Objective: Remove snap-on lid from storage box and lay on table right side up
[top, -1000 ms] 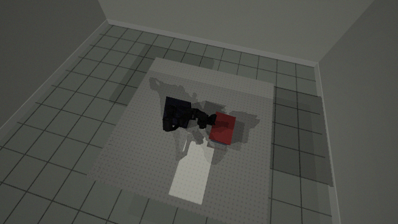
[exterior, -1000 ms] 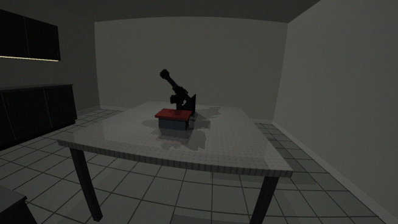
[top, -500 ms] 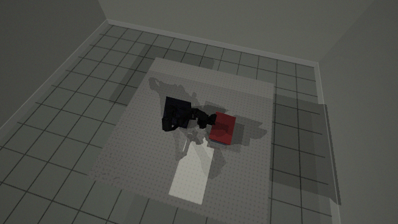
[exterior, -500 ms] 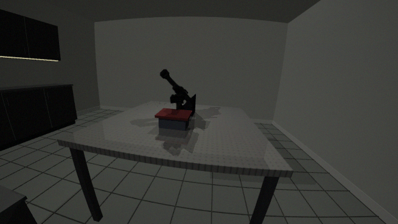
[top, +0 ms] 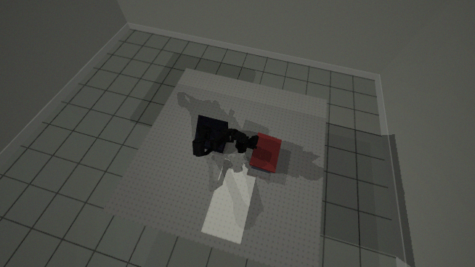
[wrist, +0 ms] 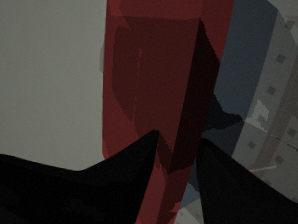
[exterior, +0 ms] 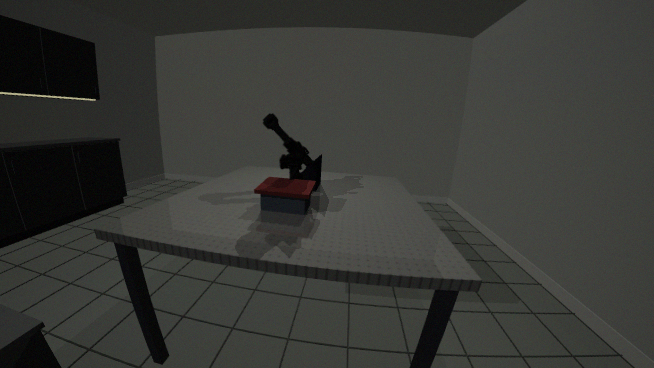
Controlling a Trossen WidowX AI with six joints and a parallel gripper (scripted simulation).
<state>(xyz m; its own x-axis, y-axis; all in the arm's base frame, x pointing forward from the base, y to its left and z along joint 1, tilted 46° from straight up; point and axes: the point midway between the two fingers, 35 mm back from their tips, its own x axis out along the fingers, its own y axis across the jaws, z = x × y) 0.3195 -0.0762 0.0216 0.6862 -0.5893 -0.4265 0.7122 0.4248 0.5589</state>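
A red lid (top: 266,152) (exterior: 285,186) (wrist: 160,43) lies over a dark blue-grey storage box (exterior: 284,204) (wrist: 241,63) near the middle of the table (top: 290,218) (exterior: 375,240). In the top view only a thin sliver of the box (top: 262,170) shows under the lid's near edge. My gripper (top: 254,142) (exterior: 296,175) (wrist: 177,140) reaches from the arm base to the lid's edge nearest the arm. Its two dark fingers are shut on that rim, one on each side. I cannot tell whether the lid is clear of the box.
The black arm base (top: 210,135) stands on the table just behind the box. A pale bright strip (top: 229,207) runs across the table top toward its front edge. Dark cabinets (exterior: 60,175) stand on the floor far to the left.
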